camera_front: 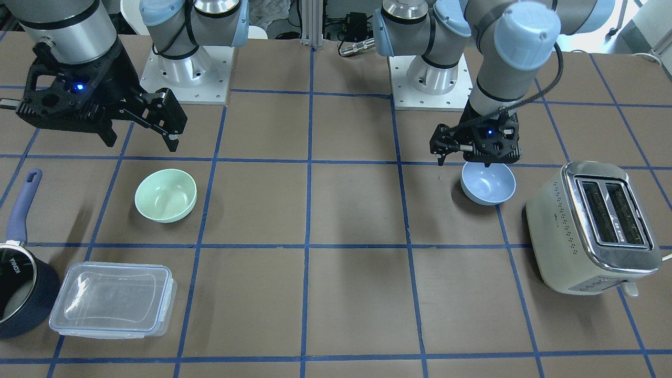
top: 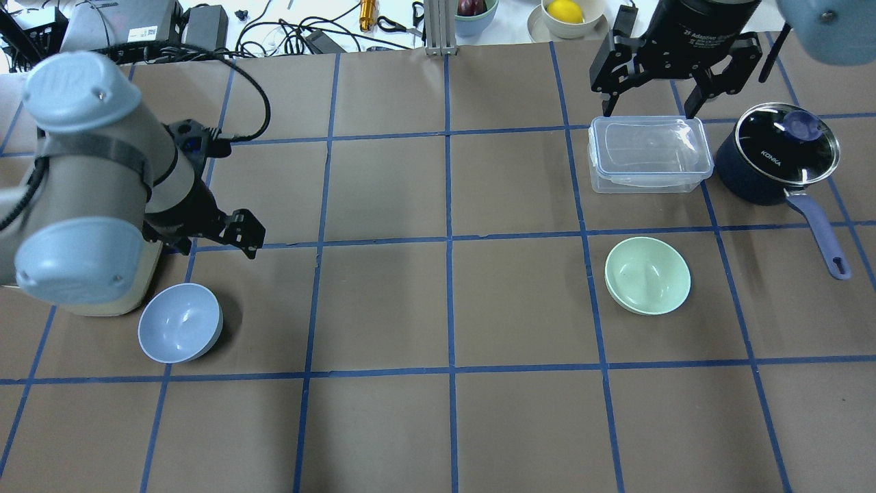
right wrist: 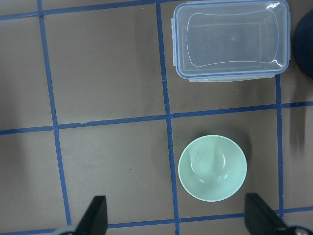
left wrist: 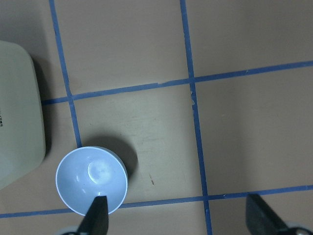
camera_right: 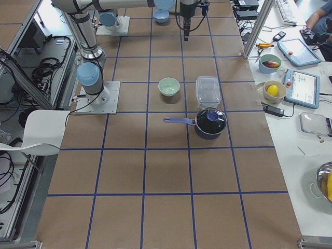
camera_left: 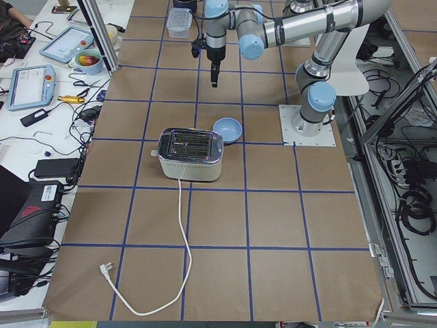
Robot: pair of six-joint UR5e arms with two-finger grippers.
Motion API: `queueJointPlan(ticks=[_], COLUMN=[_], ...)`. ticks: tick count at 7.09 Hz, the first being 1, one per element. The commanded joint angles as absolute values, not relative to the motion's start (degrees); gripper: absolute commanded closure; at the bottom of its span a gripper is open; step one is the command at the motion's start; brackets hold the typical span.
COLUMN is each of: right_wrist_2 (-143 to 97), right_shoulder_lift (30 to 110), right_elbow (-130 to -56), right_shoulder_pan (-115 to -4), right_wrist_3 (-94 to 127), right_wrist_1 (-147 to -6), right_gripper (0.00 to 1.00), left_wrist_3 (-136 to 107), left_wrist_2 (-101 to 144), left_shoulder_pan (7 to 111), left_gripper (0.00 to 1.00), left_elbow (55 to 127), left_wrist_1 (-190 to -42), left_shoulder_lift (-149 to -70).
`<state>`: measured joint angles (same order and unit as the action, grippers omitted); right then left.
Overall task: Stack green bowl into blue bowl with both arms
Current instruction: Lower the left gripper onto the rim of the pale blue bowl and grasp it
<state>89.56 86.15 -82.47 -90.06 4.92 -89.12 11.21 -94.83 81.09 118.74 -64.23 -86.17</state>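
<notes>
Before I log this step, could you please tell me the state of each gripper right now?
Left gripper: open, jaws wide apart, holding nothing.
Right gripper: open, jaws wide apart, holding nothing.

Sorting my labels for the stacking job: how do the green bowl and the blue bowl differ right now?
Colour: the green bowl is pale mint, the blue bowl pale periwinkle. Place: the green bowl sits near the clear lidded box, the blue bowl beside the toaster. Both stand upright, empty, alike in size.

Table (camera_front: pixel 357 210) w/ green bowl (camera_front: pixel 165 195), blue bowl (camera_front: pixel 488 182)
</notes>
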Motion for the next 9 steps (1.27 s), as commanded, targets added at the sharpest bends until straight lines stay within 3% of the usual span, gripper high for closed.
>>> queueJointPlan(ticks=[1, 2, 3, 4, 5, 7, 9], right_wrist_2=[89.5, 89.6, 89.6, 89.5, 89.5, 89.5, 89.4], right_shoulder_lift=[86.1, 86.1, 86.0, 86.0, 86.0, 86.1, 86.1], right_elbow=[-82.4, -82.5, -82.7, -82.7, -82.7, -82.7, -82.6], right_shoulder_pan=[-90.1, -90.0, -89.7, -89.7, -89.7, -89.7, -90.0], right_wrist_3=[4.9, 4.9, 4.9, 4.9, 4.9, 4.9, 5.1], right_wrist_1=[-89.1, -89.1, -89.0, -89.1, -89.0, -89.1, -89.3], right_gripper=[0.00, 0.00, 0.00, 0.00, 0.00, 0.00, 0.00], left_wrist_3=[13.9, 14.2, 14.1, 12.2, 10.9, 3.7, -15.2], left_wrist_2=[-94.7, -94.9, -94.8, -94.9, -95.2, -95.6, -92.7], left_shoulder_pan=[74.0, 73.4, 73.3, 73.4, 73.5, 75.0, 88.4], left_gripper=[0.00, 0.00, 0.20, 0.93, 1.00, 1.00, 1.00], left_elbow=[138.7, 141.7, 142.0, 142.1, 141.6, 138.6, 130.7], left_wrist_1=[-37.9, -32.0, -31.6, -31.6, -31.4, -33.0, -37.4], left_shoulder_lift=[-88.0, -89.2, -90.5, -90.8, -91.1, -89.1, -91.6])
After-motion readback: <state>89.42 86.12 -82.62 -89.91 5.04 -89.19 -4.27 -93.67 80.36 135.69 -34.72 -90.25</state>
